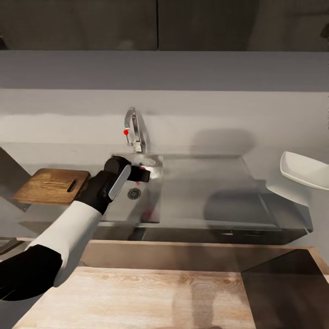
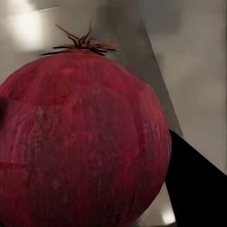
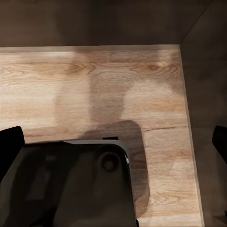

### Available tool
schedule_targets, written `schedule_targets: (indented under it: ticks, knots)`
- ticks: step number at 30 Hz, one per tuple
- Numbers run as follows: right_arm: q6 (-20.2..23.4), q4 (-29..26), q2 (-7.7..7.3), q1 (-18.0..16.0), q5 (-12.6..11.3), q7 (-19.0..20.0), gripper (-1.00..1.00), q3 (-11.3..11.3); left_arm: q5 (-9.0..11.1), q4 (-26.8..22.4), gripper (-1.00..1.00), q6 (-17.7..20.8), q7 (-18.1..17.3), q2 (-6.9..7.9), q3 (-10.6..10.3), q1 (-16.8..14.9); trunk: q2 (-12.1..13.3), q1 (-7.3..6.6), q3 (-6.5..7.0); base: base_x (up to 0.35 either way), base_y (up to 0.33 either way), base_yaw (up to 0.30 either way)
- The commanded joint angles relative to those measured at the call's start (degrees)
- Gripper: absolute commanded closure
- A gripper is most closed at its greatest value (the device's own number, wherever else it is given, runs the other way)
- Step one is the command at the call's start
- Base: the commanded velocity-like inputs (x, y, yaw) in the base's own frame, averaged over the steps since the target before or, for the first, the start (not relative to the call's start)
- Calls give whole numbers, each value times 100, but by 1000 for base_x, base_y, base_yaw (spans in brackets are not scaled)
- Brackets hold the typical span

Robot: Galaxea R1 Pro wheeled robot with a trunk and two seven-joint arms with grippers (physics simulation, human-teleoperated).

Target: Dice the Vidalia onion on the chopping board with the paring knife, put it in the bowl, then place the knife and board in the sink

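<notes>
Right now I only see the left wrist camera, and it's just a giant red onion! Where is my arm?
Observer: In the head view your left end effector is reaching into the sink basin, just below the chrome tap.
Operator: Where's the chopping board?
Observer: The chopping board lies on the countertop left of the sink, slot handle toward the basin.
Operator: And the bowl?
Observer: The white bowl sits on the far right, past the drainboard.
Operator: What does my other arm see?
Observer: The right wrist camera looks down at a pale wooden surface, away from the sink.
</notes>
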Motion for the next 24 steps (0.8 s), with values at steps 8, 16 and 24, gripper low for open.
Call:
schedule_targets:
  ticks: [8,16,24]
  knots:
    - [-1,-9,5,3,43,-27,-100,-14,48,-715,100,48,10,253,1,284,-9,4,63,0,13,0]
    - [-1,-9,2,3,43,-27,-100,-15,57,-1504,100,51,10,486,10,754,-9,4,135,0,233,0]
    - [-1,-4,3,3,43,-27,-100,-15,57,-1519,100,51,10,552,10,790,-9,4,207,0,301,0]
